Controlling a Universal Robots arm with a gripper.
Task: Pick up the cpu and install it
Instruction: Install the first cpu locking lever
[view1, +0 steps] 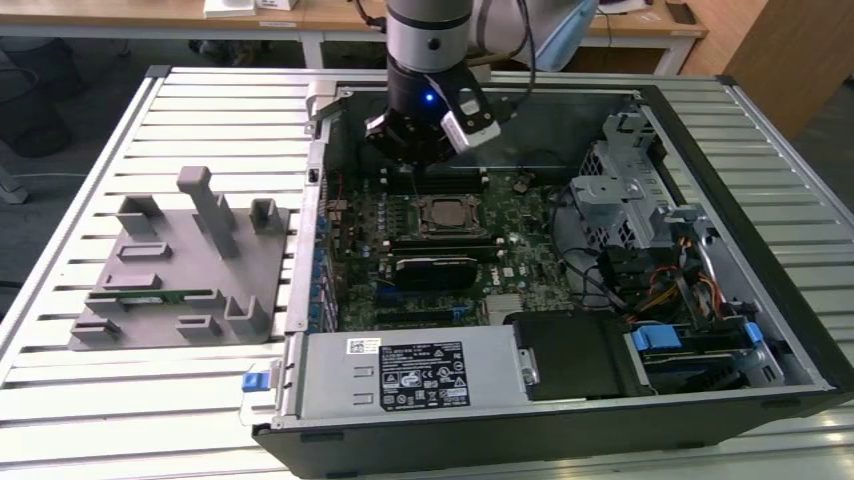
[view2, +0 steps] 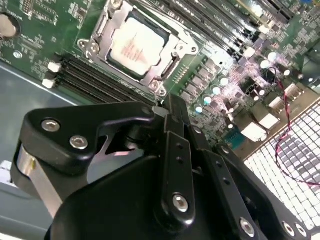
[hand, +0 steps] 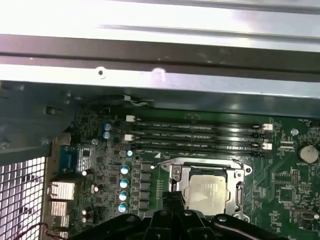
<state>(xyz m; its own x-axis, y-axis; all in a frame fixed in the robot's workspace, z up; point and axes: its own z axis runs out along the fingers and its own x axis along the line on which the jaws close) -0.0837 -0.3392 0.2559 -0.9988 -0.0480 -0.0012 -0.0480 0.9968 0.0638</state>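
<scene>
Silvery cpu (view2: 136, 46) sits in mobo socket (view2: 186, 49); gripper (view2: 168, 102) hovers nr it.

A white slatted tabletop (view1: 134, 400) carries two things: a grey plate with upright blocks (view1: 160, 300) at the exterior view's left, and just beside it an open computer case (view1: 561, 435).

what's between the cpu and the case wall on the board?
Parallel black memory slots lie between the cpu and the case wall, as seen in the first wrist view.
</scene>
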